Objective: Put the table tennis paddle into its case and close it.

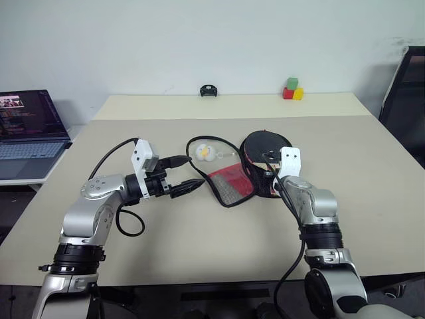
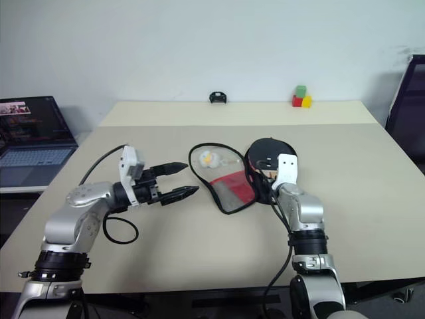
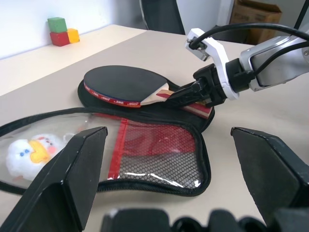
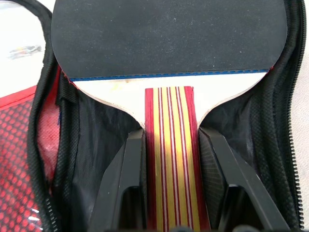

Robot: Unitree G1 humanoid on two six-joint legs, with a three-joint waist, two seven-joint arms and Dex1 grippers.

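Observation:
The case [image 1: 226,183] lies unzipped and spread flat on the table, its red and mesh flap toward the left. A white-yellow charm [image 1: 204,153] rests on the clear part of that flap. The table tennis paddle [image 3: 123,82] lies black face up in the right half of the case. My right gripper [image 4: 171,133] is shut on its red-striped handle, one finger against each side. Left of the flap, my left gripper [image 1: 194,171] hovers open with nothing in it, pointing at the case.
A laptop [image 1: 30,133] stands on a side table at the left. Red, green and yellow blocks [image 1: 293,90] and a small black object [image 1: 209,90] sit at the table's far edge. A black chair [image 1: 408,100] is at the right.

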